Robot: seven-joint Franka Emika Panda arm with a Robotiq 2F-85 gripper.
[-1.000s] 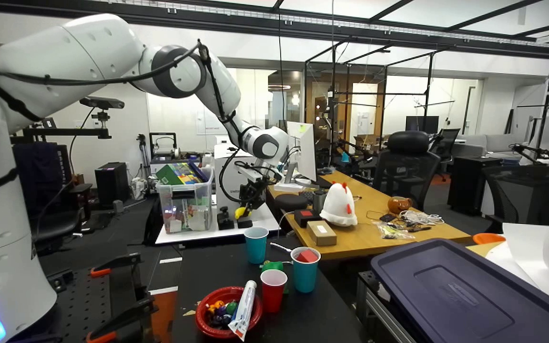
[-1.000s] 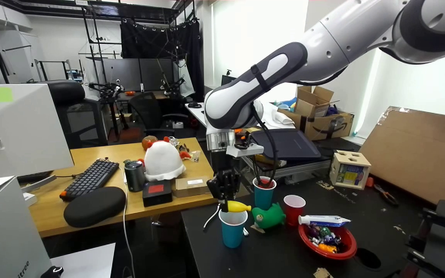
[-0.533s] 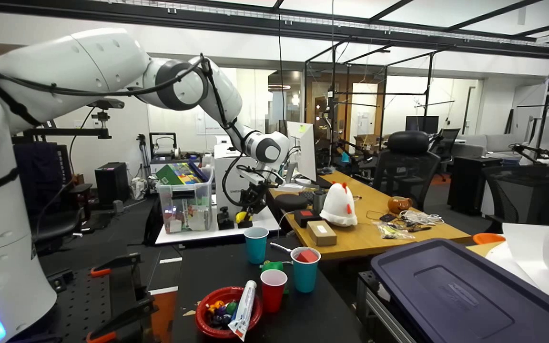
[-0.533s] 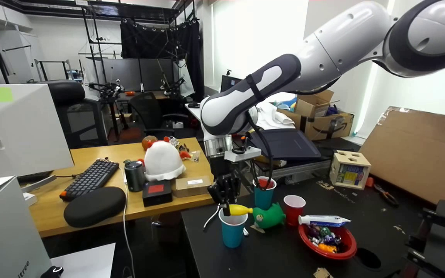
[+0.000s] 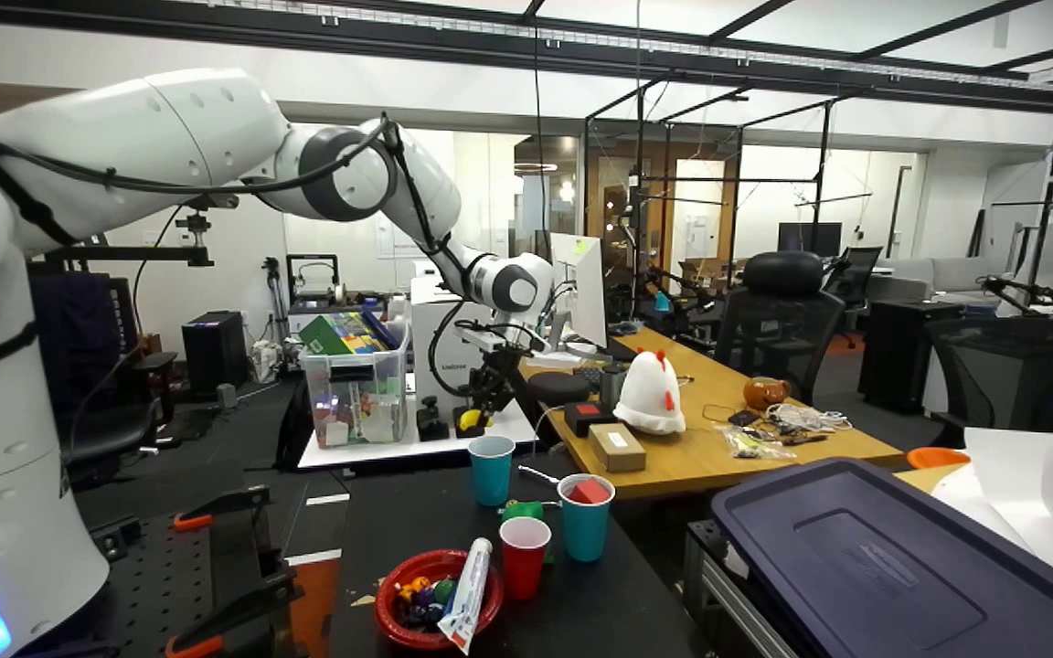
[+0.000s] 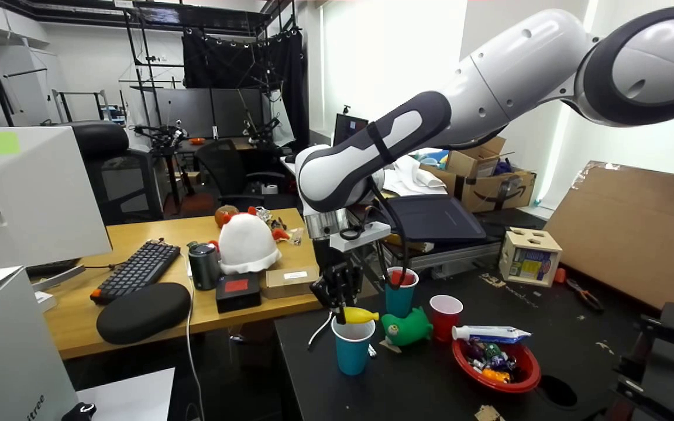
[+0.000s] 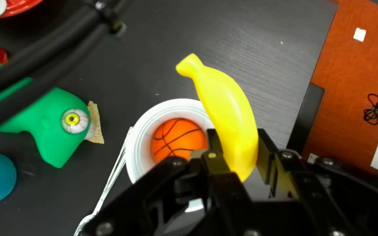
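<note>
My gripper [image 7: 238, 139] is shut on a yellow toy banana [image 7: 230, 108], holding it near one end, with the narrow stem end sticking out. The banana also shows in both exterior views [image 5: 470, 419] [image 6: 360, 316]. A teal cup with a white rim [image 6: 351, 354] stands upright on the black table; the gripper and banana are close above it. In the wrist view the cup's rim [image 7: 136, 147] lies left of the banana and partly under the fingers. An orange basketball-patterned ball [image 7: 178, 139] sits inside that cup. The fingers hide part of the cup.
A green toy with bulging eyes [image 6: 408, 327], a teal cup with a red block [image 5: 586, 530], a red cup [image 5: 524, 567] and a red bowl [image 5: 389, 599] under a white tube [image 5: 469, 585] are nearby. A clear plastic utensil [image 7: 110, 180] lies by the cup.
The arm's upper links have lowered. The gripper, still holding the banana, has come slightly down and changed tilt a little over the cup. The table objects have not moved.
</note>
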